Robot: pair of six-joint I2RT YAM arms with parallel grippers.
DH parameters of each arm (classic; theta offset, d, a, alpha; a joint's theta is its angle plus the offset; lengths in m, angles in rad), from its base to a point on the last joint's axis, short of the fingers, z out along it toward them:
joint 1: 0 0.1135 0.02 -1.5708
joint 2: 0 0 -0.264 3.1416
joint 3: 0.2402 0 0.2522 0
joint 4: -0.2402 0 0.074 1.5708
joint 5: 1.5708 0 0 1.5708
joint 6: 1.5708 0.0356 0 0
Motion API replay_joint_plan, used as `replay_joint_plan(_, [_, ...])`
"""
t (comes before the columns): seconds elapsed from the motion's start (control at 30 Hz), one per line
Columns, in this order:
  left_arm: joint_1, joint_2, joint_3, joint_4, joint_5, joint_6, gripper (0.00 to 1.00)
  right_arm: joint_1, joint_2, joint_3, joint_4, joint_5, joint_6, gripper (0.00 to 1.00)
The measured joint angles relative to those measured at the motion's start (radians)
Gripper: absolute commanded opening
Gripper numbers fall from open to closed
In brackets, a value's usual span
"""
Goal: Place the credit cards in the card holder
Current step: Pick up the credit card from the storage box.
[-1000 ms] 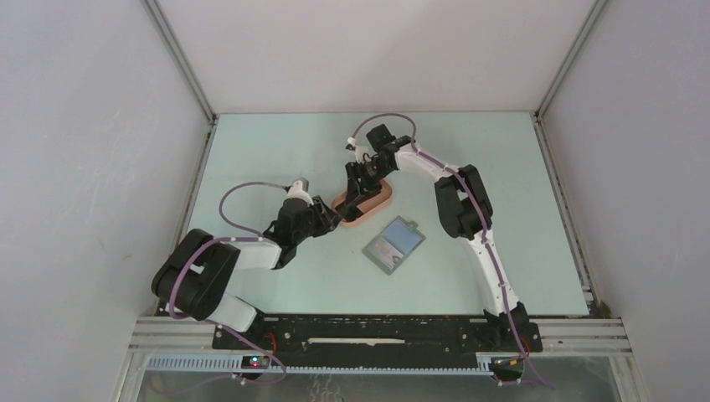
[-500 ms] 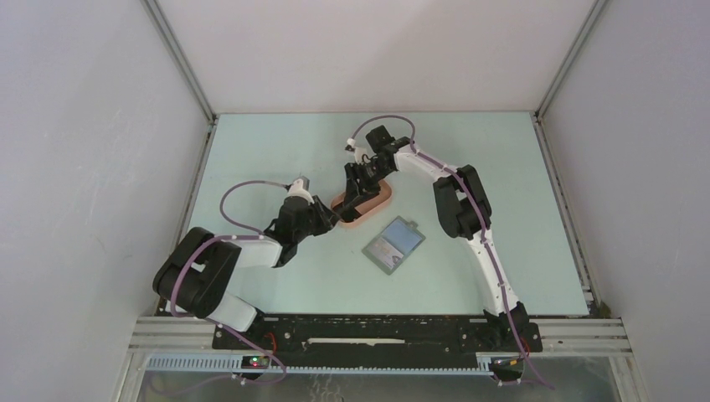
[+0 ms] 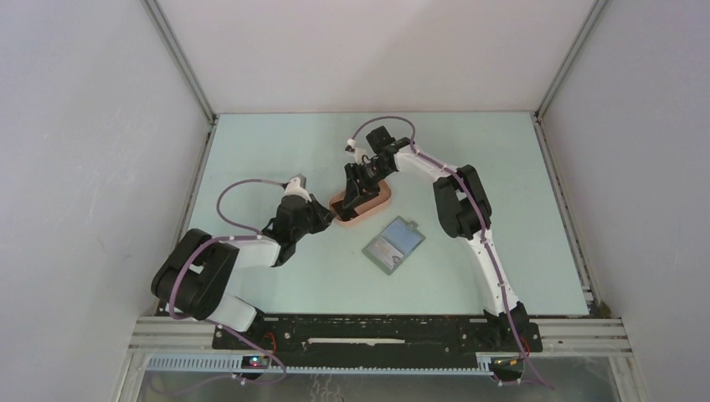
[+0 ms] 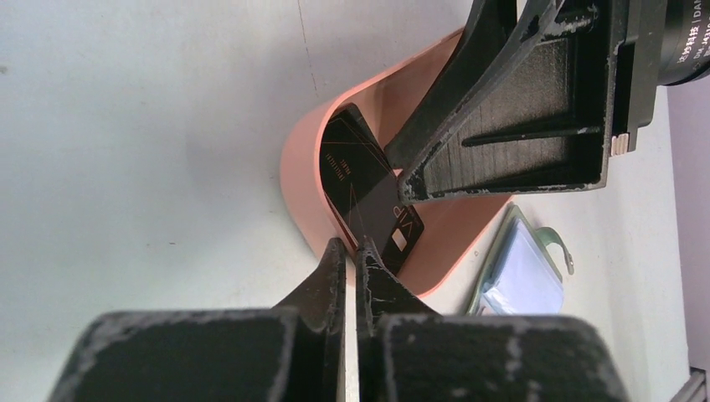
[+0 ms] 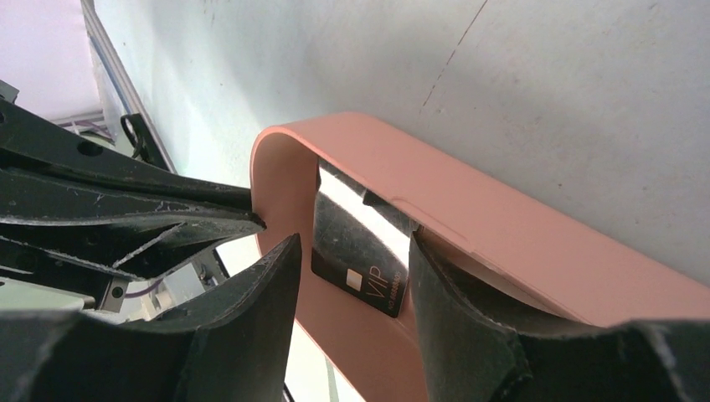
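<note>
— Where's the card (image 4: 358, 172)?
— Black, leaning tilted inside the pink tray (image 5: 502, 243). The holder (image 3: 394, 244) lies unfolded on the worktop (image 3: 276, 151), just beside the tray.
— And the claws?
— Right claw (image 5: 353, 243): fingers partly apart, astride the card. Left claw (image 4: 347, 251): pinched tight at the tray's rim; what it grips, I cannot tell.

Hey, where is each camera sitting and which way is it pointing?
Top external: above and behind the bases, facing down on the table; left arm and right arm show.
Left wrist: on the left arm, facing along the shut left gripper at the pink tray.
Right wrist: on the right arm, facing past the open right gripper into that tray.
Both wrist views share the black card.
</note>
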Motion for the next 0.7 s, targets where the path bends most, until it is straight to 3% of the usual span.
replay_joint_plan(0.7, [0.000, -0.035, 0.025, -0.089, -0.005, 0.074, 0.00, 0.011, -0.004, -0.041, 0.035, -0.121, 0.019, 0.64])
